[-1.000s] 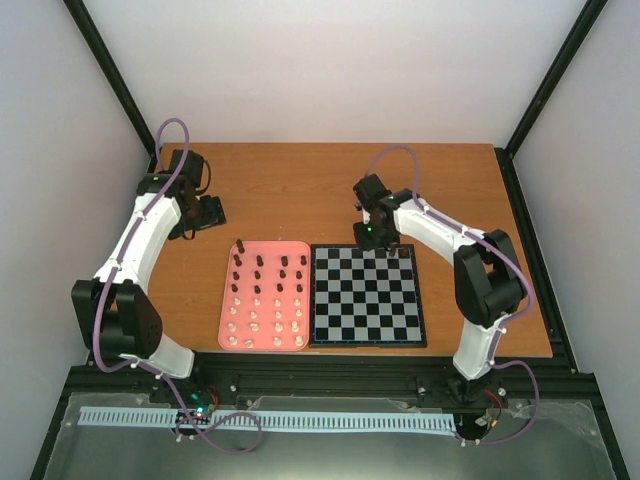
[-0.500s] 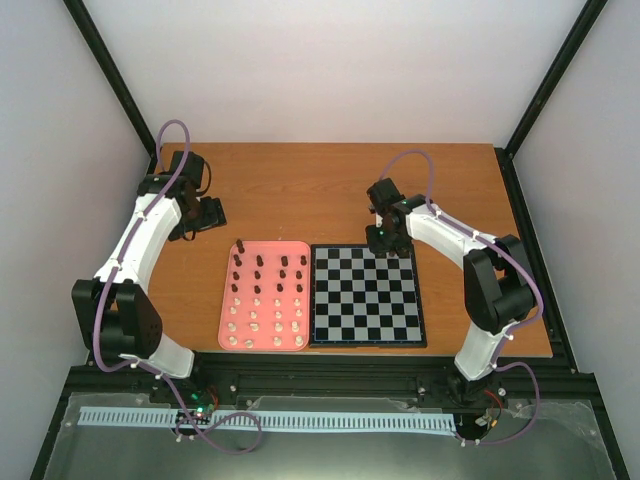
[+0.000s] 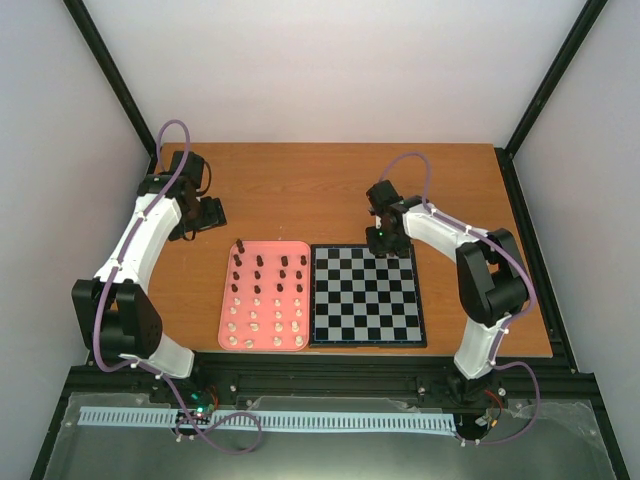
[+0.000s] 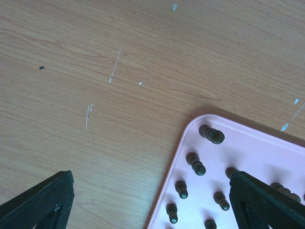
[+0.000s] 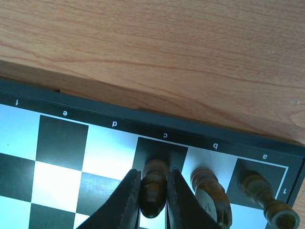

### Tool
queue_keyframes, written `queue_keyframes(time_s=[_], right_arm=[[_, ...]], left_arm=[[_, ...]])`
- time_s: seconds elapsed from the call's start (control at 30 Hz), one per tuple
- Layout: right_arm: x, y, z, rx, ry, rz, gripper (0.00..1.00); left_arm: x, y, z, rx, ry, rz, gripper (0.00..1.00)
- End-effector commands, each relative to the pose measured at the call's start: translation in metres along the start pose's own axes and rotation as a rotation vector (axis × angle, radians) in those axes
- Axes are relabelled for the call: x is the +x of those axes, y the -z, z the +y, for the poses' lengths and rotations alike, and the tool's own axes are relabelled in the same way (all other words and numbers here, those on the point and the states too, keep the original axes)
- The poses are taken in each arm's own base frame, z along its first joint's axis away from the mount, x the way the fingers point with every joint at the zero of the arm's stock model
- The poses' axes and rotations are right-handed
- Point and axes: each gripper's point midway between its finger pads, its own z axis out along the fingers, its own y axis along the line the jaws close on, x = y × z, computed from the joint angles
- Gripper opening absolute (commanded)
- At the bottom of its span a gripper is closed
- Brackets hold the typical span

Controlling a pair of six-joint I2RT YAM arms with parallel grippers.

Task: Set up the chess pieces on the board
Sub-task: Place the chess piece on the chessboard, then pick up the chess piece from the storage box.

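Now R gripper [image 5: 154, 174] is clamped on a dark piece [image 5: 153, 187] at board [image 5: 60, 141] sq c1; L gripper [image 4: 151, 179] gapes wide near pink tray [image 4: 267, 151].

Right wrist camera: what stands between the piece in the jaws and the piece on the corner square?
One more dark piece, on the pale b square, between the held piece and the corner piece. The right wrist view shows it.

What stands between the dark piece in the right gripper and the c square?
Nothing visible. The right gripper holds the dark piece at the c square; other pieces stand beside it.
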Motion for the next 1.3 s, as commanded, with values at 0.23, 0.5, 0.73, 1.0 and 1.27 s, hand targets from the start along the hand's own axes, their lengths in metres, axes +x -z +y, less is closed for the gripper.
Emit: queue_keyframes(time_s=[0.23, 0.5, 0.73, 1.0, 1.27], right_arm=[[-0.012, -0.005, -0.005, 0.011, 0.0, -0.028, 0.1], [-0.01, -0.004, -0.004, 0.003, 0.014, -0.025, 0.19], [-0.014, 0.013, 0.004, -0.039, 0.024, -0.05, 0.29], [-0.026, 0.055, 0.009, -0.047, 0.021, -0.13, 0.4], [-0.049, 0.082, 0.062, -0.089, 0.143, -0.164, 0.5]], left_arm=[[-0.006, 0.003, -0.001, 0.018, -0.007, -0.027, 1.0], [-0.007, 0.002, -0.002, 0.02, -0.008, -0.024, 1.0], [-0.007, 0.003, -0.002, 0.02, -0.007, -0.024, 1.0], [-0.006, 0.003, -0.004, 0.032, -0.007, -0.019, 1.0], [-0.004, 0.005, -0.004, 0.041, -0.007, -0.022, 1.0]])
